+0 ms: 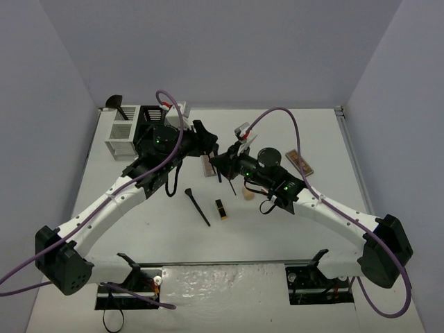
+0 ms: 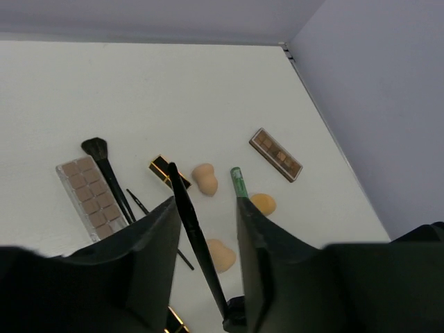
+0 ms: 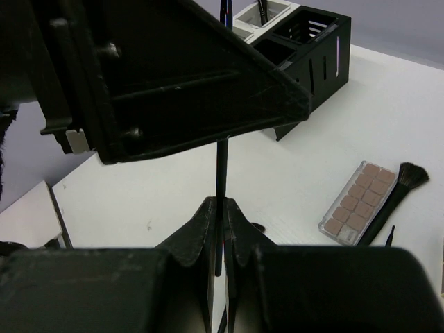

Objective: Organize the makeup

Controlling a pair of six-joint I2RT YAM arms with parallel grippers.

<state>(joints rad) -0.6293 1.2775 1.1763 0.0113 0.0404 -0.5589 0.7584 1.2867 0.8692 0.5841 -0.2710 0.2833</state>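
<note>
White tabletop [image 1: 159, 232] enclosed by grey walls [image 1: 222, 48], with both arms reaching in toward its middle.

Right gripper [image 3: 222, 208]: fingers pinched narrow on the shaft of a thin black brush [image 3: 222, 166], which stood upright between them and ran up past the left gripper [image 2: 205, 205].

Left gripper: jaws partly open, with the same brush shaft passing through the gap between the two fingers. Contact with either finger could not be made out.

Remaining makeup, left wrist view, all lying flat on the table beyond the left gripper:
- A pink-pan palette [image 2: 90, 198] lay with a powder brush [image 2: 104, 163] just beside its long edge.
- A black-and-gold lipstick [image 2: 166, 172] lay near a peach sponge [image 2: 205, 179].
- A green tube [image 2: 239, 182] lay close to an orange sponge [image 2: 262, 203].
- A brown-shade palette [image 2: 276, 155] was set apart from the cluster, toward the right-hand wall.
- A third sponge [image 2: 220, 255] showed between the left fingers, partly hidden by the brush shaft.

Organizer bins — a white bin [image 1: 123, 135] and a black bin [image 3: 305, 41] — stood side by side at the far left of the table. A dark brush [image 1: 114, 104] stood upright in the white one. The left arm partly hid the black bin in the overhead view.
</note>
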